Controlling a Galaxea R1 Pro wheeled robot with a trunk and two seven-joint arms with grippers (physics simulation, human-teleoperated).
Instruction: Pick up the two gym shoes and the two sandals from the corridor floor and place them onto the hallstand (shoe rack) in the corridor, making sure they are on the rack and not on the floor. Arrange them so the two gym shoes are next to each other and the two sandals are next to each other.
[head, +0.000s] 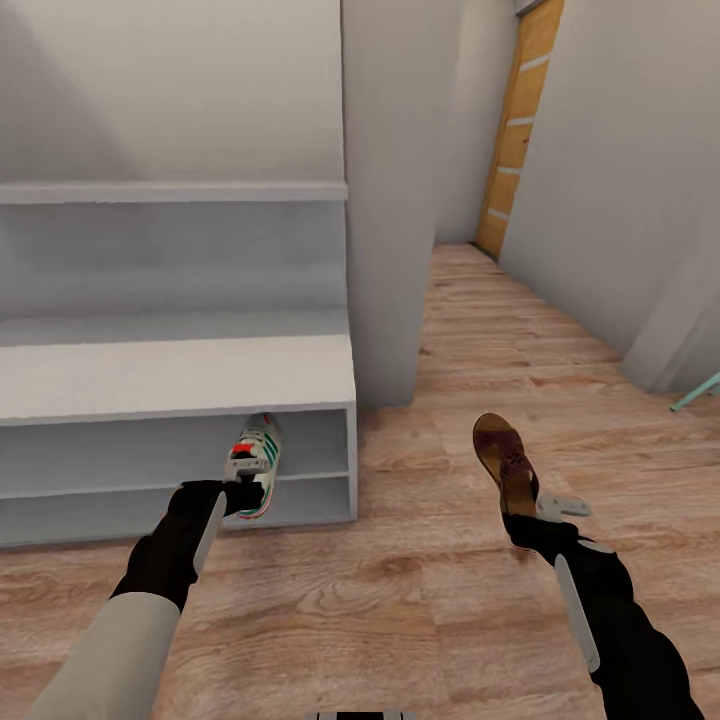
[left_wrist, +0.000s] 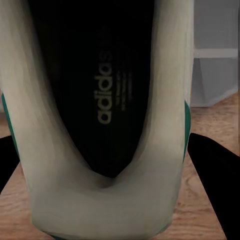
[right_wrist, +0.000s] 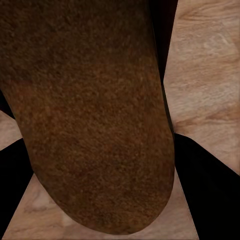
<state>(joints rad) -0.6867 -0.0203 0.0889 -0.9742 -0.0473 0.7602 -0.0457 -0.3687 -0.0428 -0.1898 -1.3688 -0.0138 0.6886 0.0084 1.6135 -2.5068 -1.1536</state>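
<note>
Now left gripper (head: 243, 488) clamps gym shoe (head: 256, 462) at hallstand (head: 180, 375) lower shelf, could snag edge; right gripper (head: 535, 520) grasps sandal (head: 503, 462), could slip to corridor floor (head: 400, 600)

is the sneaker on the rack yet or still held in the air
Held, not yet on the rack. The left end effector grips the gym shoe by its heel, in front of the hallstand's open shelves; whether its toe touches a shelf cannot be told.
</note>
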